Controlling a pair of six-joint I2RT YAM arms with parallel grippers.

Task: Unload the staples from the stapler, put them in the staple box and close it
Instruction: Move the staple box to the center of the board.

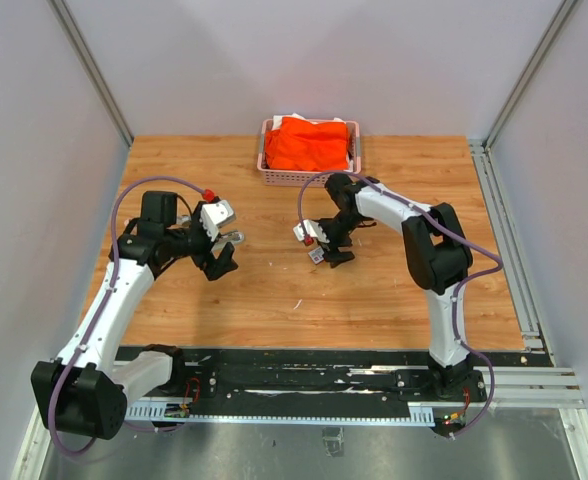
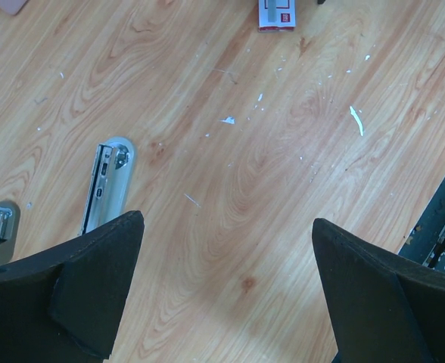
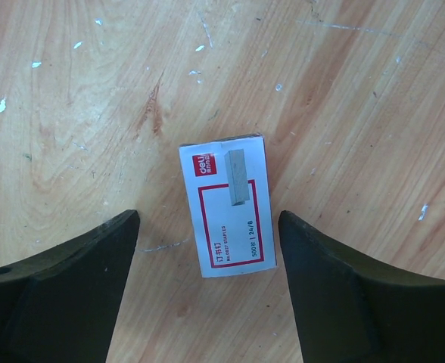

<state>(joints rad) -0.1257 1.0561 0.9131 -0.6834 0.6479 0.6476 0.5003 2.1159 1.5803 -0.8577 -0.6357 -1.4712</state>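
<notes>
The stapler (image 1: 218, 217) lies opened on the wooden table at the left. In the left wrist view its silvery parts (image 2: 107, 185) lie just beyond my left fingertip. My left gripper (image 2: 226, 219) is open and empty over bare wood, next to the stapler (image 1: 220, 264). I cannot make out the staples in the stapler. A thin silvery sliver (image 2: 192, 200) lies loose on the wood and may be a staple. My right gripper (image 3: 208, 213) is open, its jaws on either side of a flat white box with a red label (image 3: 226, 204), not touching it.
A pink basket (image 1: 309, 178) with orange cloth stands at the back centre. The white box also shows at the top of the left wrist view (image 2: 276, 13). White flecks (image 2: 356, 119) dot the wood. A black rail (image 1: 324, 380) runs along the near edge.
</notes>
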